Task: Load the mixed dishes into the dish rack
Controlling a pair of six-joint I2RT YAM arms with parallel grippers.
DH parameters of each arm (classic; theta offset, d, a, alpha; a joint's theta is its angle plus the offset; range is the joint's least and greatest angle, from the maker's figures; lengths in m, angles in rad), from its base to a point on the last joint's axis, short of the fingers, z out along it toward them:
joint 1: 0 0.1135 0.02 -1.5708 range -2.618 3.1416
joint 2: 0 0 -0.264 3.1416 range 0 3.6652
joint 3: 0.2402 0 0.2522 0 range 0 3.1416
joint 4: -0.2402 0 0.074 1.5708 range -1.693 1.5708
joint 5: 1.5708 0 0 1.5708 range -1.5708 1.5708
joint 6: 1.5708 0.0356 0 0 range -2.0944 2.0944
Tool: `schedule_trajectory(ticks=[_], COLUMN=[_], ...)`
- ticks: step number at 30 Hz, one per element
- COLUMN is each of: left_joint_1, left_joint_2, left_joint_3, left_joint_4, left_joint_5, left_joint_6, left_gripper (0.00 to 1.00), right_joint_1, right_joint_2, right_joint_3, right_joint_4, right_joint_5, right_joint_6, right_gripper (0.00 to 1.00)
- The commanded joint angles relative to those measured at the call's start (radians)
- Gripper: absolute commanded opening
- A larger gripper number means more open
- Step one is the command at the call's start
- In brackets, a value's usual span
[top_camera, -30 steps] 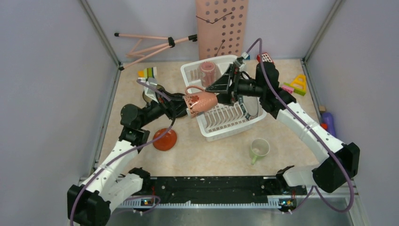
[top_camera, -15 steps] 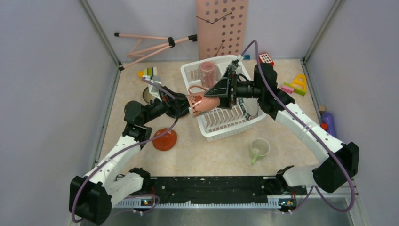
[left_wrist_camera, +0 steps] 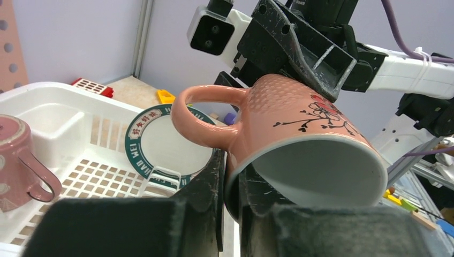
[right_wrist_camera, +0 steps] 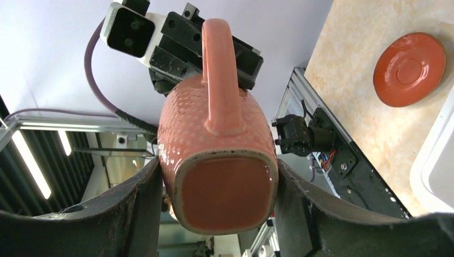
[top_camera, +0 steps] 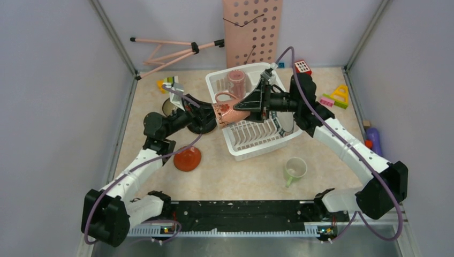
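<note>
A pink mug (top_camera: 229, 113) hangs on its side above the left edge of the white dish rack (top_camera: 239, 152). My left gripper (top_camera: 215, 119) is shut on its rim, one finger inside and one outside (left_wrist_camera: 231, 160). My right gripper (top_camera: 239, 105) has closed on the mug, with its fingers on either side of the mug's base (right_wrist_camera: 218, 172). The rack holds a second pink mug (top_camera: 235, 80) and a white plate with a lettered rim (left_wrist_camera: 166, 144). An orange-red saucer (top_camera: 187, 159) and a pale green mug (top_camera: 294, 168) lie on the table.
A pink pegboard (top_camera: 251, 32) leans on the back wall, with a pink tripod (top_camera: 171, 51) lying to its left. Toy blocks (top_camera: 337, 96) lie at the right and more (top_camera: 168, 83) at the back left. A purple bottle (top_camera: 373, 140) stands at the right wall.
My left arm has carried the pink mug right and back, pushing its base between my right gripper's fingers. The right gripper has shifted slightly to the front.
</note>
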State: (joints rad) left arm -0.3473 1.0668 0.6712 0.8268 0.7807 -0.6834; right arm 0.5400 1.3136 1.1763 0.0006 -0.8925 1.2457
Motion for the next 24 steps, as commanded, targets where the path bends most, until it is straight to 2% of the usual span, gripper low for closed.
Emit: schedule_trajectory(ticks=[1,5,7,11,12,13,18,24], left_joint_1=[-0.008,-0.009,-0.008,-0.008,-0.007,-0.007,-0.007,-0.007], left_joint_2=[0.022,0.027,0.032,0.039,0.038,0.034,-0.018,-0.148], left_joint_3=[0.023,-0.004,-0.02,-0.043,-0.045,-0.045,-0.053,-0.041], left_joint_4=[0.149,0.139,0.132,0.127,0.111,0.088,-0.074,-0.386], left_joint_5=[-0.061,-0.083,-0.106,-0.148,-0.161,-0.171,-0.251,-0.424], left_joint_6=[-0.007,0.042,0.061,0.078,0.085,0.098,0.166,0.235], left_gripper=[0.18,0.4,0.5,0.6,0.7,0.76,0.9,0.93], right_joint_1=[0.019,-0.004,-0.024,-0.081,-0.098,-0.123,-0.191,-0.193], right_joint_2=[-0.026,-0.019,-0.017,-0.002,0.001,0.005,0.024,0.072], right_joint_3=[0.015,0.029,0.038,0.06,0.06,0.063,0.106,0.216], right_joint_4=[0.067,0.008,-0.031,-0.091,-0.103,-0.12,-0.287,-0.404], right_joint_5=[-0.005,0.053,0.09,0.12,0.123,0.132,0.285,0.481], right_joint_6=[0.012,-0.046,-0.075,-0.126,-0.138,-0.154,-0.311,-0.55], right_gripper=[0.1,0.0,0.0,0.0,0.0,0.0,0.0,0.0])
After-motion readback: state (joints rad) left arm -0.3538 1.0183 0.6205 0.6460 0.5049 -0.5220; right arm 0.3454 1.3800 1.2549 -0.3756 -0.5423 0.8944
